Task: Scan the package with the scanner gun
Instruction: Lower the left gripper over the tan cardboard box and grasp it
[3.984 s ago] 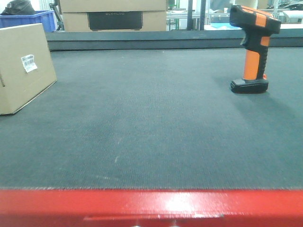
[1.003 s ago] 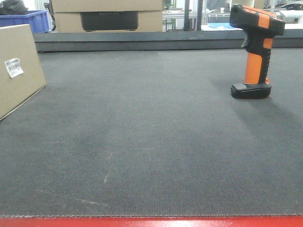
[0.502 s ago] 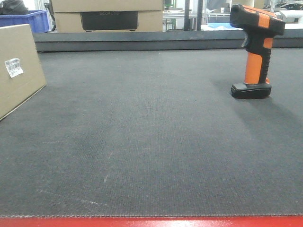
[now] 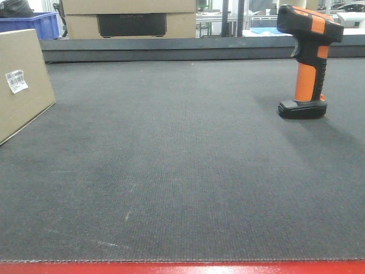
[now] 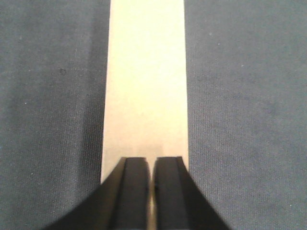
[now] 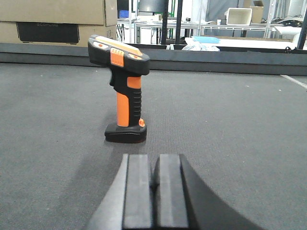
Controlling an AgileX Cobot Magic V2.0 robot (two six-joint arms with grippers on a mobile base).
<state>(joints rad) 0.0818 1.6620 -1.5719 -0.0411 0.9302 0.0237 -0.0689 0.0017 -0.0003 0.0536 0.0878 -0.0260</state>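
Note:
The package (image 4: 23, 63), a tan cardboard box with a small white barcode label (image 4: 16, 81), stands at the left edge of the dark mat. In the left wrist view its top is a narrow tan strip (image 5: 146, 81) straight below my left gripper (image 5: 151, 161), which hangs above it, shut and holding nothing. The scanner gun (image 4: 308, 63) stands upright on its flat black base at the far right. In the right wrist view the scanner gun (image 6: 124, 91) is a short way ahead and slightly left of my right gripper (image 6: 155, 159), which is shut and empty, low over the mat.
Larger cardboard boxes with a dark panel (image 4: 131, 20) and a blue bin (image 4: 35, 24) stand behind a raised ledge (image 4: 171, 50) at the back. A red edge (image 4: 182, 268) runs along the mat's front. Racks and a white tub (image 6: 238, 15) show in the background.
Since four seconds ago the front view has shifted: the package sits further left in it and the red edge lower. Nothing differs over the last second.

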